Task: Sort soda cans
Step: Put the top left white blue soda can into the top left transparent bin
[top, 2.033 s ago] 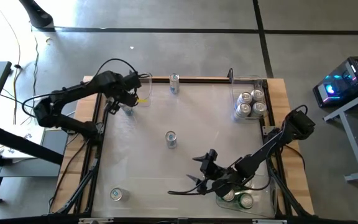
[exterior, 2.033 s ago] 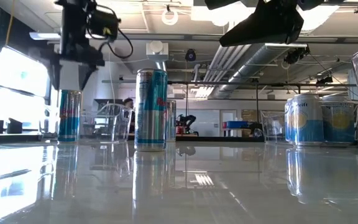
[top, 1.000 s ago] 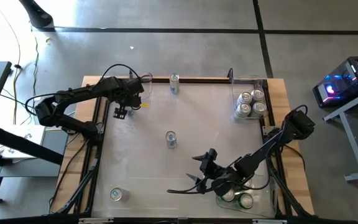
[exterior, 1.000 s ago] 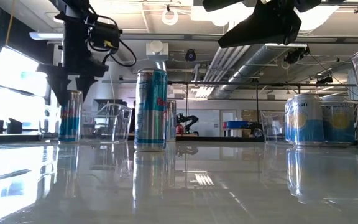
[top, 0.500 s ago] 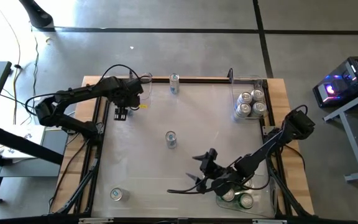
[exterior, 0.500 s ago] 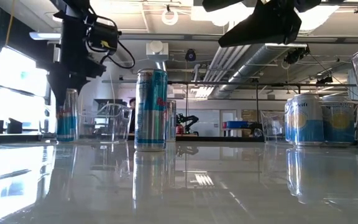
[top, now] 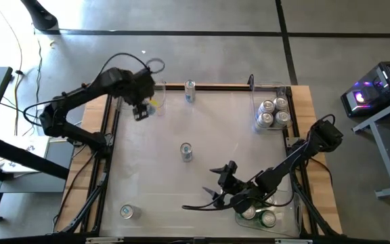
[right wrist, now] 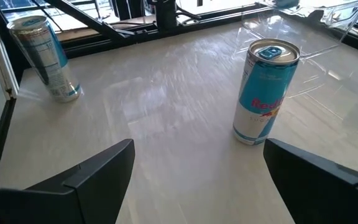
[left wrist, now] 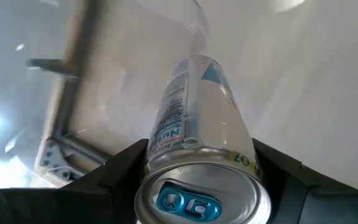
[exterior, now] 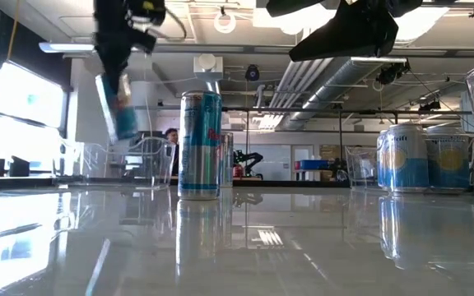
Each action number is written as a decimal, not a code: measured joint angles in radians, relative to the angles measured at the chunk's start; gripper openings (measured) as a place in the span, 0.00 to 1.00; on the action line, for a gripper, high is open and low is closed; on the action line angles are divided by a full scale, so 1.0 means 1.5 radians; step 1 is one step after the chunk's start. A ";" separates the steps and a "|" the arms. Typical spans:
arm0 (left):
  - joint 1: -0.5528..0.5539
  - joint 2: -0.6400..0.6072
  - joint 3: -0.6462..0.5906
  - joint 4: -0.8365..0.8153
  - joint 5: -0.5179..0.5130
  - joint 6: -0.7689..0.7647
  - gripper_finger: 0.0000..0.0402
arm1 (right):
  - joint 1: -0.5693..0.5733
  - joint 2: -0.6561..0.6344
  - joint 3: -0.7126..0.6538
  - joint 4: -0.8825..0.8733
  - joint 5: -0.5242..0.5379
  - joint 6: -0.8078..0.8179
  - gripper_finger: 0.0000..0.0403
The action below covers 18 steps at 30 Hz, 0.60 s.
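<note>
Overhead, the white table (top: pixel 202 183) fills the middle, framed by dark rails along its left, far and right edges; most of its surface lies bare around the centre can (top: pixel 186 152), a slim blue-and-silver soda can standing upright alone. Well apart from that can, at the far right corner, a clear bin (top: pixel 271 102) holds a cluster of silver-topped cans (top: pixel 272 112), seen in the low view as pale blue-and-yellow ones. Another clear bin (top: pixel 283 220) at the near right corner holds green-topped cans (top: pixel 261 218), partly hidden under the right arm.

Up and to the left of the centre can, the left gripper (top: pixel 140 110) hangs above the far left corner beside the left rail, its fingers clamped on a slim blue can (exterior: pixel 118 103); the low view shows that can lifted clear of the table and tilted. From the left wrist the held can's silver top and blue tab point toward the camera between the two dark fingers (left wrist: pixel 118 171).

Nearer than the centre can and to its right, the right gripper (top: pixel 221 194) hangs well above the table with its fingers spread wide and nothing between them.

Two single cans stand apart: one (top: pixel 189 90) against the far rail beyond the centre can, one (top: pixel 126 212) near the near left corner.
</note>
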 joint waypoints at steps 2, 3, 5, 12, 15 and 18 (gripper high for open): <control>0.010 0.018 0.048 0.005 -0.005 -0.071 0.57 | -0.002 0.000 0.000 0.000 -0.001 -0.002 0.88; 0.018 0.031 0.070 0.004 -0.003 -0.105 0.57 | -0.003 0.000 0.000 0.000 -0.001 0.000 0.88; 0.041 0.070 0.115 -0.004 0.005 -0.175 0.57 | -0.006 0.000 0.000 0.000 -0.001 0.002 0.88; 0.135 0.251 0.233 -0.028 0.031 -0.192 0.57 | -0.007 0.000 0.000 0.000 -0.005 0.003 0.88; 0.165 0.317 0.261 -0.023 0.045 -0.187 0.57 | -0.007 0.000 0.000 0.000 -0.005 0.003 0.88; 0.182 0.368 0.284 -0.021 0.050 -0.184 0.57 | -0.007 0.000 0.000 0.000 -0.005 0.003 0.88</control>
